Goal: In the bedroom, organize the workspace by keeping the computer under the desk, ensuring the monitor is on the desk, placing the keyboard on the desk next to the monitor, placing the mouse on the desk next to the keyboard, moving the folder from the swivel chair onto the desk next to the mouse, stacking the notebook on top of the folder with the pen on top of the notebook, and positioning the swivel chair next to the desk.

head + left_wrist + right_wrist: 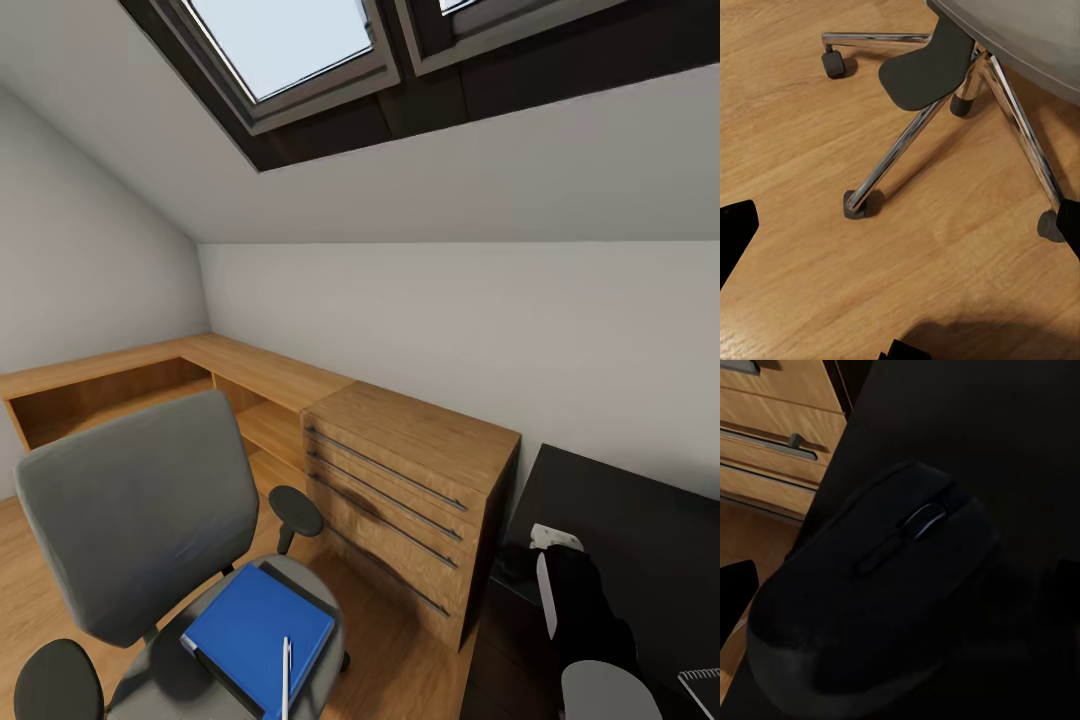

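Your right end effector [900, 585], fingers spread wide, hovers over the small dark rounded mouse [881, 585] on the black worktop [982, 427].

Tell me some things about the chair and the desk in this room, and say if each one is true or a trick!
1. The blue folder lies on the swivel chair seat. True.
2. The pen lies on the floor. False: it rests on the folder.
3. The mouse sits on the black desk. True.
4. The wooden drawer chest stands on the far side of the room from the desk. False: it stands right beside the desk.
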Motion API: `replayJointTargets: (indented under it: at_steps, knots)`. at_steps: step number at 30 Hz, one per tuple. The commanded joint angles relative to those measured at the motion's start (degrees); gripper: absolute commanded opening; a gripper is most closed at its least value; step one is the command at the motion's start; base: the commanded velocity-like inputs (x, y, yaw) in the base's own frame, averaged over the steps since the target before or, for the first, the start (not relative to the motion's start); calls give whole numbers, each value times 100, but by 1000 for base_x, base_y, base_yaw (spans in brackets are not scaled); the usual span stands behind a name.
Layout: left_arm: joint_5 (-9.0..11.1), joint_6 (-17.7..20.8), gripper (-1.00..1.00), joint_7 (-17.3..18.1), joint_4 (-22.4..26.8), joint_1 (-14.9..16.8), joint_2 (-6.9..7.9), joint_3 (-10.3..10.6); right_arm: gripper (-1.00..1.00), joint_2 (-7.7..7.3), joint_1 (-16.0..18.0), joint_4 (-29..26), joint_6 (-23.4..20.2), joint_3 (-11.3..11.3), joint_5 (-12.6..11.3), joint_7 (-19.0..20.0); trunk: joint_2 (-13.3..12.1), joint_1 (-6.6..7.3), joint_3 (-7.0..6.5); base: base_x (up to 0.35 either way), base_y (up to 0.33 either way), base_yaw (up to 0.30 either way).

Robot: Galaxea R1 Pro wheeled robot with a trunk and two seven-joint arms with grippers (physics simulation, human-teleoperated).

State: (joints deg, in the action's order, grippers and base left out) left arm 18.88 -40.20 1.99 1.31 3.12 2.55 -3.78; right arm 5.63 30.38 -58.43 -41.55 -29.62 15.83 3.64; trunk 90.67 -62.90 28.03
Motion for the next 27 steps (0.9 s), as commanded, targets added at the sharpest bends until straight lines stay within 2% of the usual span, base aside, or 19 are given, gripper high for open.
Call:
replayJointTargets:
  at_steps: [1,2,27]
  knots:
    - [-7,-14,100,23,-3,4,0,-36,100,7,3,-2,-37,-20,0,28,3,0,8,0,0,0]
    - [-7,-14,100,24,-4,4,0,-36,-100,7,3,0,-37,-16,0,27,3,0,8,0,0,0]
    - [-7,-14,100,29,-4,6,0,-30,-100,-8,3,35,-38,-6,-1,32,3,0,8,0,0,0]
